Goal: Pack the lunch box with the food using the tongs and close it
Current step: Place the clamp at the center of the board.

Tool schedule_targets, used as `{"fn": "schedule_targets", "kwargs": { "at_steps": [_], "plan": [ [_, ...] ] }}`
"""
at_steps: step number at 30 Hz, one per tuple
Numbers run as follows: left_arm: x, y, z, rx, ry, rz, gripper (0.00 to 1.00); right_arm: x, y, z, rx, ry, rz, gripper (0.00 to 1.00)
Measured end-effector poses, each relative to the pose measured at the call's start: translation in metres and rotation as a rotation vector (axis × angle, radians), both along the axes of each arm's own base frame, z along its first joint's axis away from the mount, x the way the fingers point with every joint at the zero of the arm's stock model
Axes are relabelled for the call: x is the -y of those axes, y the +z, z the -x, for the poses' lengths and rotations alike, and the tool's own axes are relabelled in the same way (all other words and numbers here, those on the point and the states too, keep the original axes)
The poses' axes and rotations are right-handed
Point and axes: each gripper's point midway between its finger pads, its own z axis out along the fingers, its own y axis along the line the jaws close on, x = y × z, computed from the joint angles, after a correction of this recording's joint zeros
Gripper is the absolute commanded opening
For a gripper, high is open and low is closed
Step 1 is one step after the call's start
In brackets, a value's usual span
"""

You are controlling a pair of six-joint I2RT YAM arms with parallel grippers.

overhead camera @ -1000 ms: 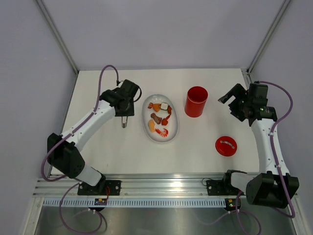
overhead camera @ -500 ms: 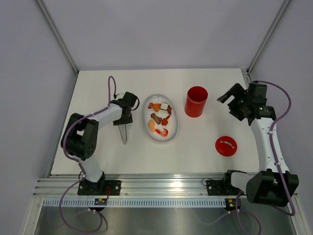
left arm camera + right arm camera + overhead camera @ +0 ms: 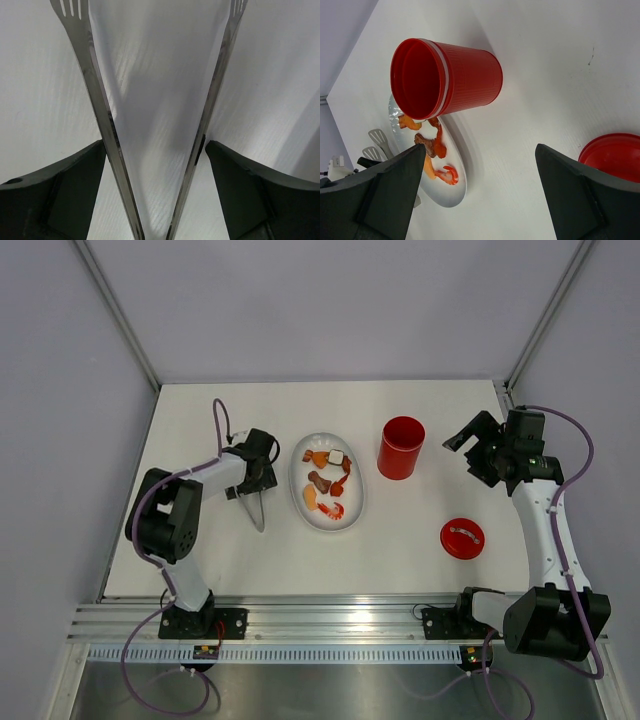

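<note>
Though spread wide, grasping the tongs (image 3: 103, 115) with the left claw (image 3: 155, 145), one finger (image 3: 75, 180) against the outside of each silver arm. Splayed into an open V there, slotted tips away from the wrist, low at the bench (image 3: 200, 560) just left of the plate (image 3: 352, 512). Holding nothing in the right claw (image 3: 480, 147): released, fingers far apart, well to the right of the plate. Scattered on the plate, the food (image 3: 320, 480): orange, red and brown pieces, plus one white-topped. Standing upright and uncovered just right of the plate, the lunch box (image 3: 401, 448). Further right of the plate and nearer the arm bases, flat on the bench, the red lid (image 3: 462, 538).
</note>
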Motion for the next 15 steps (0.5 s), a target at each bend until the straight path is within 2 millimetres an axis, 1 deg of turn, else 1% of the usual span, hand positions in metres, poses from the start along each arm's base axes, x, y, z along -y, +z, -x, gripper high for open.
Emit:
{"fn": "schedule_targets", "kwargs": {
  "at_steps": [7, 10, 15],
  "plan": [
    [0.006, -0.003, 0.007, 0.014, 0.022, 0.068, 0.87, 0.0, -0.002, -0.001, -0.005, 0.0, -0.001, 0.99],
    [0.006, -0.004, 0.01, 0.019, 0.039, 0.095, 0.85, 0.0, -0.003, -0.001, -0.01, 0.001, -0.002, 0.99],
    [0.001, -0.004, 0.012, 0.018, 0.056, 0.112, 0.78, -0.001, -0.006, -0.002, -0.018, 0.005, -0.006, 0.99]
  ]
}}
